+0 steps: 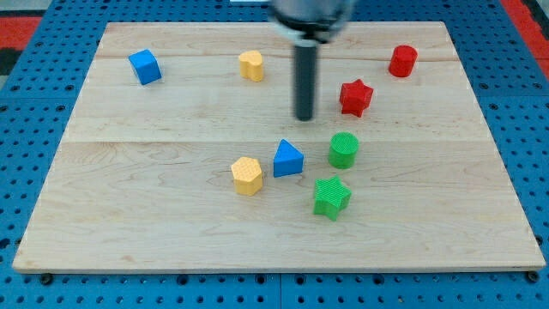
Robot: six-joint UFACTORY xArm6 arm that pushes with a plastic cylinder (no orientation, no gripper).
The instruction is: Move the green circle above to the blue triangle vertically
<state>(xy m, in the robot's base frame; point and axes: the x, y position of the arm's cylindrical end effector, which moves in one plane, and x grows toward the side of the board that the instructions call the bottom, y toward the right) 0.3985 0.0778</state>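
Observation:
The green circle (pixel 343 149) stands on the wooden board, just to the right of the blue triangle (pixel 288 159) and slightly higher in the view. My tip (pixel 304 118) is above both, up and to the left of the green circle and up and to the right of the blue triangle, touching neither. The rod comes down from the view's top.
A green star (pixel 331 196) lies below the green circle. A yellow hexagon (pixel 247 175) is left of the triangle. A red star (pixel 355 97) is right of my tip. A red cylinder (pixel 402 61), a yellow block (pixel 251 65) and a blue cube (pixel 145 66) lie along the top.

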